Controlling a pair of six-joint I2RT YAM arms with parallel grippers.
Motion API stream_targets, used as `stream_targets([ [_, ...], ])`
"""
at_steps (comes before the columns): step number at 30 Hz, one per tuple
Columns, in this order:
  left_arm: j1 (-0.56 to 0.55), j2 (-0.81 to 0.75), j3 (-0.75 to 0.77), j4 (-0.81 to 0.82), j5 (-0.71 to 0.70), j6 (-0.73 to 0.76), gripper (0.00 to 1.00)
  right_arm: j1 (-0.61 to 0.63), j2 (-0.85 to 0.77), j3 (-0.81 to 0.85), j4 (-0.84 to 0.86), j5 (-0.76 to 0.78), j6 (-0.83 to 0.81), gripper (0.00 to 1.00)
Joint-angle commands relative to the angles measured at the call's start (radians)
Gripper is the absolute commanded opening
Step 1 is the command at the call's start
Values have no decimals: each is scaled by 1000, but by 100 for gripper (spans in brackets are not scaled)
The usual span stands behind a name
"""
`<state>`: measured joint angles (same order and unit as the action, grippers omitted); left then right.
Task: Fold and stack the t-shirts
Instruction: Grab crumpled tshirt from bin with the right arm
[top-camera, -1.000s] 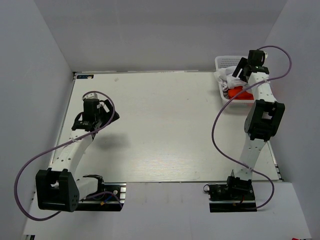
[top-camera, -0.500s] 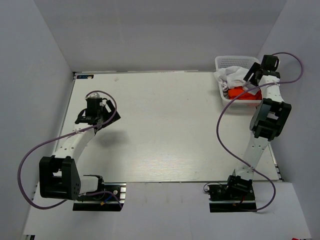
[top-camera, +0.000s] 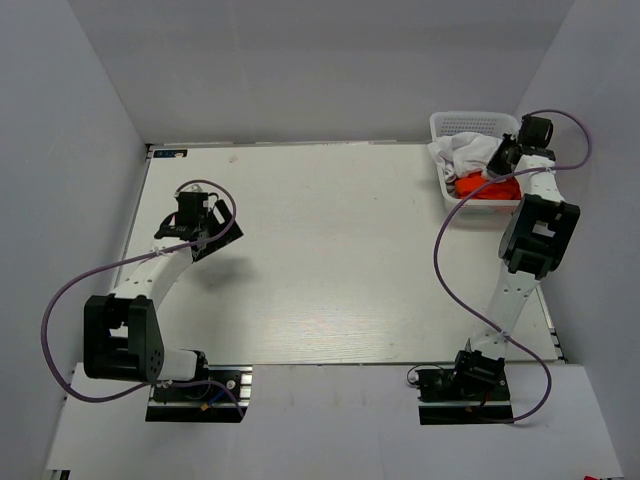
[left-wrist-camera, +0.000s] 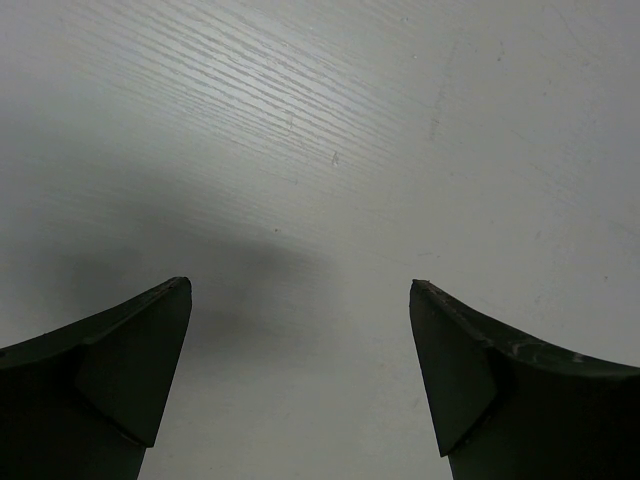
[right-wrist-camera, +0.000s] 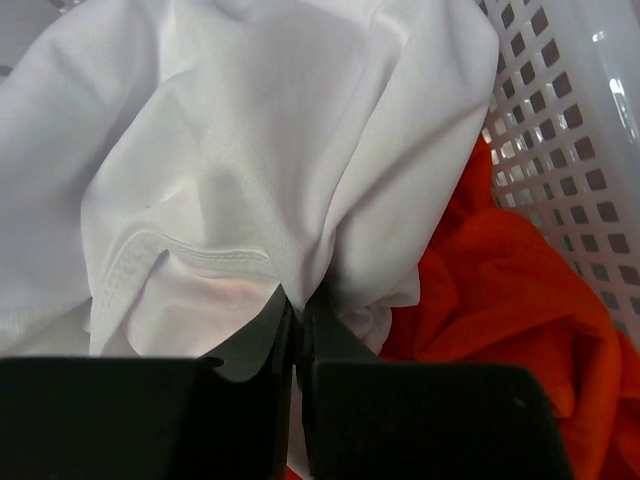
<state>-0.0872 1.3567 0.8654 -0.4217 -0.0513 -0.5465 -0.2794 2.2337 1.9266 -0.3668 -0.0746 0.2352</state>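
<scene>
The white t-shirt (right-wrist-camera: 250, 150) lies crumpled in the white lattice basket (right-wrist-camera: 570, 130), at the far right corner of the surface (top-camera: 330, 250). The orange t-shirt (right-wrist-camera: 500, 290) is bunched beside it, toward the basket wall. A grey shirt I cannot see. The right end effector (right-wrist-camera: 296, 330) is clenched. Its tips meet on a fold of the white t-shirt just under a stitched hem, and it seems to pinch this fold. The shirt shows no clear long axis; it is a heap directly in front of the tips. The left end effector (left-wrist-camera: 300, 330) is released, with jaws wide, over the bare surface at the left, well apart from the basket. So the right arm is the nearer one, and I judge the next move is to lift the cloth out toward the middle.
</scene>
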Motion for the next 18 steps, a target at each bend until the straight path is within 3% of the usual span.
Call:
stream_targets([
  [1,4,-8,41,-3,5,7,100,3,-80,14,74,-39,-17,0],
  [8,4,-39,41,-3,25,7,100,6,-210,68,117,-132,-1,0],
  [18,4,-132,3,6,53,7,100,25,-443,129,183,-416,47,0],
])
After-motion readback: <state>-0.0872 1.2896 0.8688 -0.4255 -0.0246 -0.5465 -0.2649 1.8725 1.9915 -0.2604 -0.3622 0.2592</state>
